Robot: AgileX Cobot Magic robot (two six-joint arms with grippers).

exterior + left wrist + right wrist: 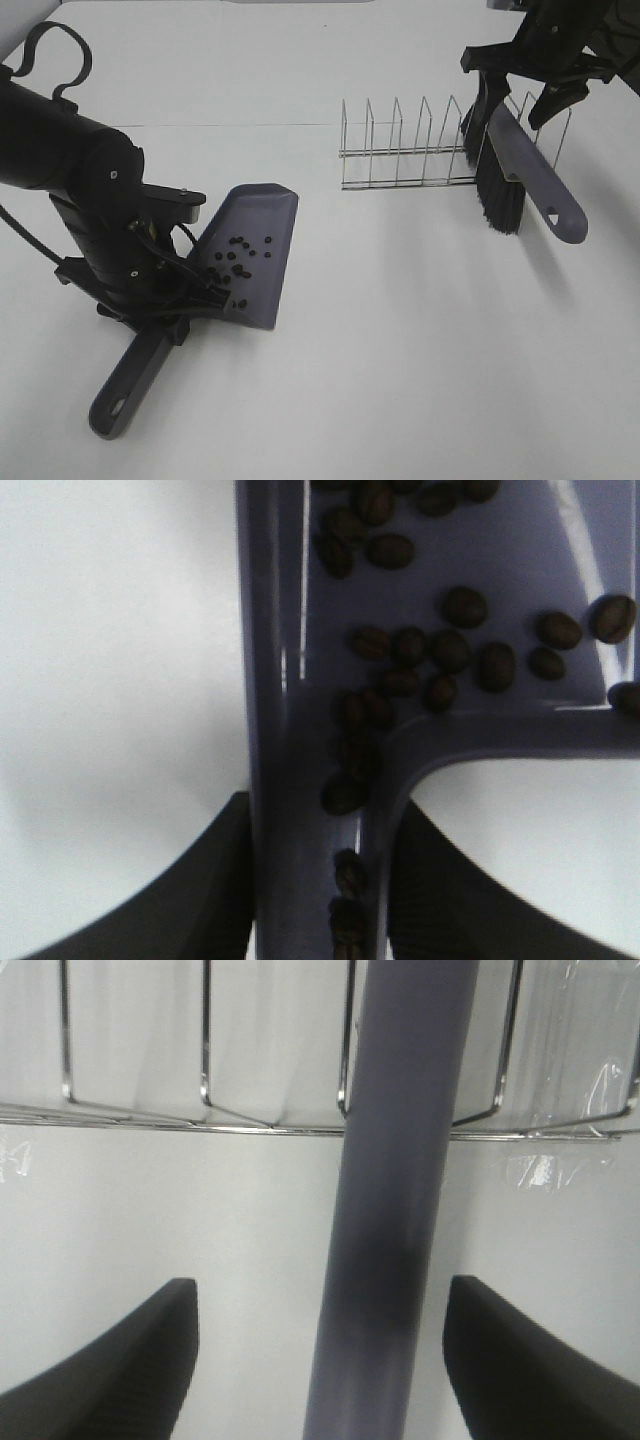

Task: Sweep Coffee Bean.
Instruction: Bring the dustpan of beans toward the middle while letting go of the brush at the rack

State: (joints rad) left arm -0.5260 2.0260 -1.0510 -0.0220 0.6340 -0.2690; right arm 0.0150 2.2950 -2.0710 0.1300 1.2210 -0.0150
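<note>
One dustpan, one brush, one wire rack, roughly two dozen beans on a white counter.
Left fingers close on the dustpan handle; beans lie in the pan. Right fingers stand wide apart either side of the brush handle, by the rack.

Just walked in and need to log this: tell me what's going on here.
A two-armed robot is sweeping up coffee beans. The left tool is shut on the dustpan handle, and the beans now lie in the pan. The brush leans in the wire rack at the back right, its handle between the right tool's open fingers, which do not touch it. No loose beans show on the table.
</note>
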